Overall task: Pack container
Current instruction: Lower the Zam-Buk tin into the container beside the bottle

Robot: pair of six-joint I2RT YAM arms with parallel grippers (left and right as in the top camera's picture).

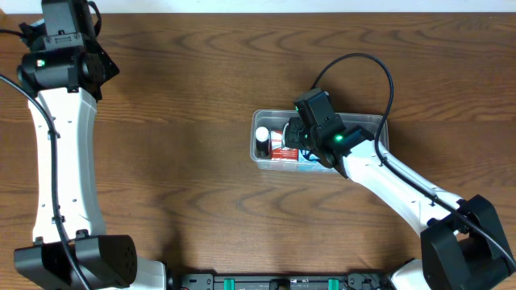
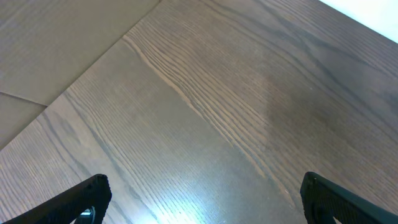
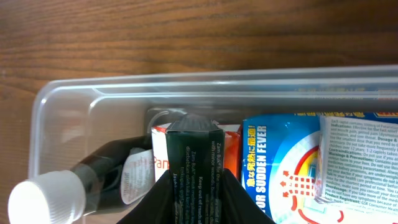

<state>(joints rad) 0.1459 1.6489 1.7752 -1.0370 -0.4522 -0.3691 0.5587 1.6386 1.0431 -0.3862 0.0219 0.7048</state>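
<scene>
The clear plastic container (image 1: 260, 159) sits right of the table's middle; its rim also shows in the right wrist view (image 3: 186, 84). Inside lie a dark bottle with a white cap (image 3: 102, 177), a red-and-white box (image 3: 163, 158) and a blue fever-patch box (image 3: 283, 165). My right gripper (image 3: 198, 199) is opening around a dark green box (image 3: 194, 155) inside the container over the red box. In the overhead view the right gripper (image 1: 310, 133) covers the container's middle. My left gripper (image 2: 202, 199) is open and empty over bare wood at the far left.
The left arm (image 1: 60, 121) runs along the table's left side. A cable (image 1: 379, 68) loops above the container. A white box (image 3: 360, 155) lies on the blue box at the right of the container.
</scene>
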